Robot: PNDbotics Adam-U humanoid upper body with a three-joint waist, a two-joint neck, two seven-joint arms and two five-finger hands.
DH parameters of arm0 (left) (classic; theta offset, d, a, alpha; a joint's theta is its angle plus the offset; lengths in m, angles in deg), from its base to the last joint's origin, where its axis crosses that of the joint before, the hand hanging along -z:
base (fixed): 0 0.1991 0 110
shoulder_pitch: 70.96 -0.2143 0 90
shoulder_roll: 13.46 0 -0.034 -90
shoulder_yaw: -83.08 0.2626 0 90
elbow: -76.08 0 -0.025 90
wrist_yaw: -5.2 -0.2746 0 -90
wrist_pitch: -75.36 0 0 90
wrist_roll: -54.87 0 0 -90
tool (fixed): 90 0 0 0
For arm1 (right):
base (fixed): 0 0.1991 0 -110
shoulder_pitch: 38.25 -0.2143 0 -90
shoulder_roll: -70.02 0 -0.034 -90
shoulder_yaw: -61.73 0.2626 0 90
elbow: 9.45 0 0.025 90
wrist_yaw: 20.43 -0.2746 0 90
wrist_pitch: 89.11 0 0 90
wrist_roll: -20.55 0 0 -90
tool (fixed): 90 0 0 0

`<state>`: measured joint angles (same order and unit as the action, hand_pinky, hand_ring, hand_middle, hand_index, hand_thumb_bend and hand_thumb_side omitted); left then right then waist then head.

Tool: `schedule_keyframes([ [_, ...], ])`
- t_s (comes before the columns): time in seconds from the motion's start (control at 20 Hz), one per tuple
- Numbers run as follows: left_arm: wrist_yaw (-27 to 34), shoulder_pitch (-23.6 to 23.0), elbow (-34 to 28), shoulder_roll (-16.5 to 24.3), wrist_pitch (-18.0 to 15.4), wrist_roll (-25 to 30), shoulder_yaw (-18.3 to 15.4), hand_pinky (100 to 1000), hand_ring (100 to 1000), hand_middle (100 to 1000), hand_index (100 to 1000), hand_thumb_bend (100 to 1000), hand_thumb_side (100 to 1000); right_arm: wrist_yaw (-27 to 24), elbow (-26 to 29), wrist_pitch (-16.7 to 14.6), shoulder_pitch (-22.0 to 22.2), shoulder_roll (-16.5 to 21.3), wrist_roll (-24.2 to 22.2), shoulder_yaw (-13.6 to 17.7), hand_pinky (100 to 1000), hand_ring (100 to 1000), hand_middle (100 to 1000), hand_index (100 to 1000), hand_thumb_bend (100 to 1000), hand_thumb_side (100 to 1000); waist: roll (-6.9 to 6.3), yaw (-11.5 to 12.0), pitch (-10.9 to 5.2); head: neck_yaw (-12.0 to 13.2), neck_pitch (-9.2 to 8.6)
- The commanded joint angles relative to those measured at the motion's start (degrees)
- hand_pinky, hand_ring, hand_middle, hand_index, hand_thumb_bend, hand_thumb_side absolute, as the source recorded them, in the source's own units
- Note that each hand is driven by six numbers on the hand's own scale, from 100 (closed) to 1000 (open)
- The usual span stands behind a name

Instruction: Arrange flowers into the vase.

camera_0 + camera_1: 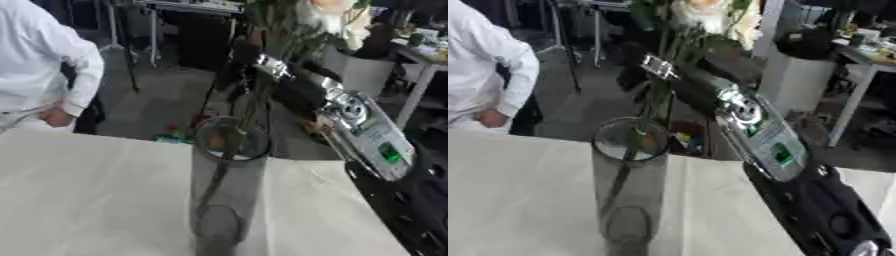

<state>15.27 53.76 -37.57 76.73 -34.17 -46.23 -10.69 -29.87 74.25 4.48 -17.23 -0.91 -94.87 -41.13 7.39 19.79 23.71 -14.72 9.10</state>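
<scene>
On the desk [87,190], nearest, a tall glass vase [629,190] stands upright. Above its mouth, a flower [702,12] is held by the stem, its lower end inside, the right hand [658,65] curled round it.

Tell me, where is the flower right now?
The flower is at the top centre of both views, held up by the right hand. Its stem runs down into the clear vase standing on the white table.

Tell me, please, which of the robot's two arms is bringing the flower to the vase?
The right arm, entering from the right; its hand holds the pale flower with the stem in the glass vase. No left arm shows.
</scene>
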Motion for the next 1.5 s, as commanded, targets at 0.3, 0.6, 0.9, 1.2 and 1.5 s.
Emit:
schedule_keyframes([
  [0.3, 0.1, 0.4, -0.9, 1.5, -0.1, -0.4, -0.6, 791, 923, 852, 967, 100, 1000, 2.0, 3.4, 0.0, -0.1, 2.6, -4.2, -0.1, 706, 790, 711, 709, 386, 965, -0.55, -0.3, -2.00, 0.1, 0.81],
  [0.6, 0.1, 0.2, -0.9, 1.6, 0.0, -0.4, -0.6, 791, 923, 852, 968, 100, 1000, 4.1, 4.2, 0.1, 0.1, 3.3, -6.4, -0.5, 719, 804, 733, 724, 393, 995, -0.32, -0.5, -2.40, -0.1, 0.91],
  [0.9, 0.1, 0.1, -0.9, 1.7, 0.1, -0.4, -0.6, 791, 923, 852, 968, 100, 1000, 4.2, 3.3, 1.0, 0.1, 3.5, -8.4, -0.7, 718, 814, 745, 734, 361, 1000, -0.21, -0.7, -2.64, -0.2, 1.11],
  [1.2, 0.0, 0.0, -0.9, 1.8, 0.2, -0.5, -0.6, 791, 923, 850, 967, 100, 1000, 4.9, 2.6, 1.6, 0.1, 4.0, -9.7, -0.9, 746, 840, 766, 754, 390, 1000, -0.29, -0.8, -2.63, -0.2, 1.07],
  [1.5, 0.0, 0.0, -0.9, 1.7, 0.2, -0.4, -0.6, 791, 923, 850, 968, 100, 1000, 5.7, 2.1, 1.2, 0.1, 3.9, -10.9, -0.7, 749, 843, 771, 757, 411, 1000, -0.36, -0.8, -2.66, -0.3, 1.08],
])
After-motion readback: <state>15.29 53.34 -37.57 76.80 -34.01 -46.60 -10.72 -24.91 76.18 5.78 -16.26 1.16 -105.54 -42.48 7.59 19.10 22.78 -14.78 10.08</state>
